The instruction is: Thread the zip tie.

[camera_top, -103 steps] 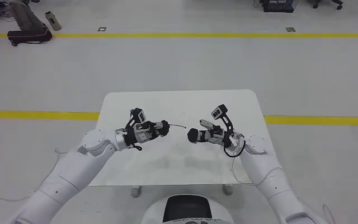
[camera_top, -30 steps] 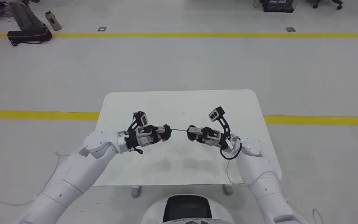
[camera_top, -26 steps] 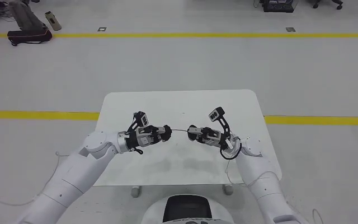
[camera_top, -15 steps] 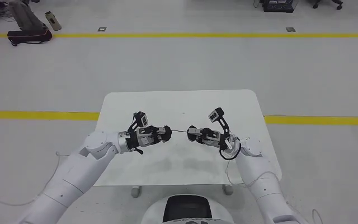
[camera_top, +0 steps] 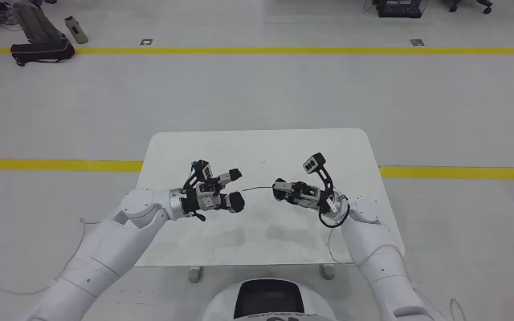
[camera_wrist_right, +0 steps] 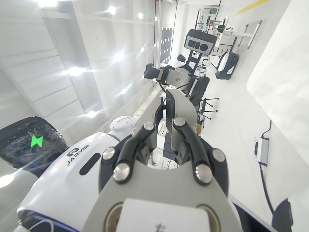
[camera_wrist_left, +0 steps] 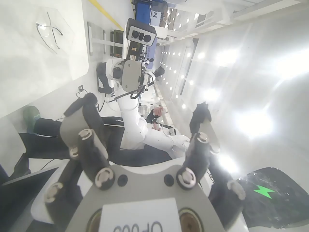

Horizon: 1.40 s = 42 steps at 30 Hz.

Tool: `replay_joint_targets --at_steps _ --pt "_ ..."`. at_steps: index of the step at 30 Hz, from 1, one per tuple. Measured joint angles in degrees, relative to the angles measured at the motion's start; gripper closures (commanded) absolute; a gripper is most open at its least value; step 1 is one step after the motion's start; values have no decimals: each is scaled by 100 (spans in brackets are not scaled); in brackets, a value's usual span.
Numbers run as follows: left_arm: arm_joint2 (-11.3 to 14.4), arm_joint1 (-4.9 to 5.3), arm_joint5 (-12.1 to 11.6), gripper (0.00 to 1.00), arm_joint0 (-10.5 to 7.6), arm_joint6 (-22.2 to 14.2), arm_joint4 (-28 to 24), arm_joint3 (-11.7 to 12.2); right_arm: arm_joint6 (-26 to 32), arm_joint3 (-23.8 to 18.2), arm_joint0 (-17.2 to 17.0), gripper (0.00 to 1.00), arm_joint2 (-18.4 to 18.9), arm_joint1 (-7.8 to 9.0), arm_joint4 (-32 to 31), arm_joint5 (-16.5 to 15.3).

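Above the middle of the white surface (camera_top: 257, 148), the two arms face each other with tool tips close. The right tool (camera_top: 278, 188) is clenched on one end of the thin dark zip tie (camera_top: 257, 188), holding it in the air so that it runs roughly level toward the left arm. The left tool (camera_top: 238, 187) is released, its fingers (camera_wrist_left: 82, 114) spread wide and grasping nothing, with the tie's free end reaching about to the gap between them.
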Motion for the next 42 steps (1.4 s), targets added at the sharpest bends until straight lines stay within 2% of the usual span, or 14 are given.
replay_joint_targets --at_steps 6,9,16,20,26,31,33,36,42 --pt "40 -21 8 0 23 61 -23 -63 -36 -28 -15 100 -13 0 7 16" --pt "103 -51 -33 0 -18 -14 24 -73 -34 -169 -101 100 -55 12 267 112" --pt "282 -156 -278 0 -192 -203 -4 57 33 -217 -131 100 -259 97 861 283" --pt "349 -194 -434 0 -287 -141 204 112 32 -204 -98 100 -448 167 1040 255" --pt "350 -195 -430 0 -281 -122 199 101 29 -222 -93 100 -481 182 1046 220" --pt "399 -227 -442 0 -255 89 310 5 -194 -457 -198 100 -620 195 991 278" --pt "403 -242 -533 0 -274 197 429 1 -239 -493 -206 100 -665 206 966 235" --pt "405 -253 -750 0 -280 293 616 -52 -369 -529 -196 100 -665 230 696 9" --pt "413 -255 -730 0 -273 339 659 -73 -437 -575 -218 100 -681 231 703 42"
